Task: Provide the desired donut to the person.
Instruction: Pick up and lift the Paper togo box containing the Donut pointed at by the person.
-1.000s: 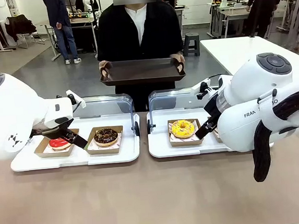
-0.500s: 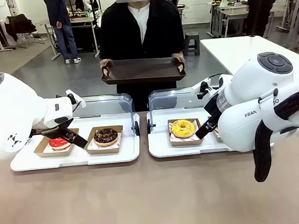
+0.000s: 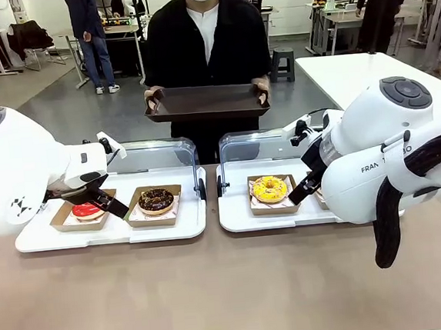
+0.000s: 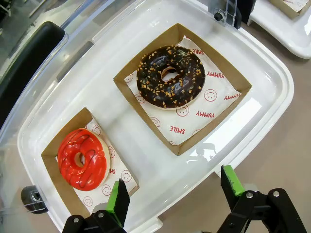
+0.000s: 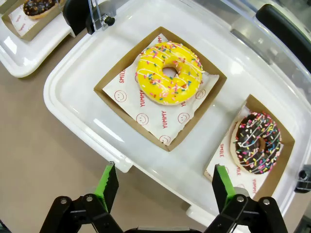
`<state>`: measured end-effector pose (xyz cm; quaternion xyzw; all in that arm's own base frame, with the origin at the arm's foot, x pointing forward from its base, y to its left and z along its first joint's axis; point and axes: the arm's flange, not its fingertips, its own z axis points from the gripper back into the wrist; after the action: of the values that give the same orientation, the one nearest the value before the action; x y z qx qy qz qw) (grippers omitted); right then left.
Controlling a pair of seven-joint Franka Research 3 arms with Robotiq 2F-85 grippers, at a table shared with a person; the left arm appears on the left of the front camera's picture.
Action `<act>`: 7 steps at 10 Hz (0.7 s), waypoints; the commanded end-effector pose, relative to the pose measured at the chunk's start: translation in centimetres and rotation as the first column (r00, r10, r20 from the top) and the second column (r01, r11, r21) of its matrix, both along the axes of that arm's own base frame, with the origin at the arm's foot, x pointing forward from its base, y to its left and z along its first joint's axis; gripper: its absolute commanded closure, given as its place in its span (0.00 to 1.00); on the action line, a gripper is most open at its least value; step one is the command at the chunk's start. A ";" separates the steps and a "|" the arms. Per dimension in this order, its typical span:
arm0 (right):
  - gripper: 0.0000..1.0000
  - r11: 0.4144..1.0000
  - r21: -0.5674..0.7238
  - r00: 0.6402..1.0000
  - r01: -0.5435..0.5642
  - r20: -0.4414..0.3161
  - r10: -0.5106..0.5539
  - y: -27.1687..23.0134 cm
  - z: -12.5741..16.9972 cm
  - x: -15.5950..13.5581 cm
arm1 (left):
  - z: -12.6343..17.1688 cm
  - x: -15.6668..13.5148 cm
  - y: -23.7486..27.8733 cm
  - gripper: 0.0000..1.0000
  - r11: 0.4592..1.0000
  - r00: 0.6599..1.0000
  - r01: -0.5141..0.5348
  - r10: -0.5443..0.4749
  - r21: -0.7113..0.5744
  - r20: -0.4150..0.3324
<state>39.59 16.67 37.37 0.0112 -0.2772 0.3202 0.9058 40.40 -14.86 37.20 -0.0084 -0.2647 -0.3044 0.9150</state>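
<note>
— What's going on out front?
— The person (image 3: 203, 35) is standing across the desk (image 3: 216, 289), holding out a dark tray (image 3: 207, 103).
— And the left wrist?
— The left pincer (image 4: 175, 187) is hanging spread apart, gripping nothing, near the boxed red donut (image 4: 82, 158) and the nut-topped chocolate donut (image 4: 169, 77).
— The right wrist?
— The right pincer (image 5: 165, 177) is gaping, empty, by the yellow donut (image 5: 169, 73). A sprinkled chocolate donut (image 5: 256, 142) is sitting alongside.

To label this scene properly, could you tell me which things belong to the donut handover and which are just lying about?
Job: person, held dark tray, red donut, nut-topped chocolate donut, yellow donut, sprinkled chocolate donut.
Lying about: black stool, jacket on chair, white side table.
</note>
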 end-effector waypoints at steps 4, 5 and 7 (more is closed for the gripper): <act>0.00 0.998 -0.019 0.998 -0.057 0.017 0.058 -0.3 2.6 -1.2 | 2.1 -0.4 1.2 0.00 1.000 1.000 -0.012 0.012 0.010 0.006; 0.00 0.996 -0.036 0.997 -0.077 0.021 0.078 -0.8 5.1 -2.5 | 4.2 -1.1 2.3 0.00 1.000 1.000 -0.019 0.019 0.008 0.002; 0.00 0.995 -0.072 0.997 -0.073 -0.004 0.073 -3.6 9.8 -5.3 | 9.6 -3.0 4.2 0.00 0.999 0.999 0.049 -0.049 0.020 0.020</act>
<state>36.93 15.59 44.75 0.0008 -0.2784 0.3481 0.8952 39.05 -12.27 43.72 -0.0027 -0.2741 -0.3071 0.9113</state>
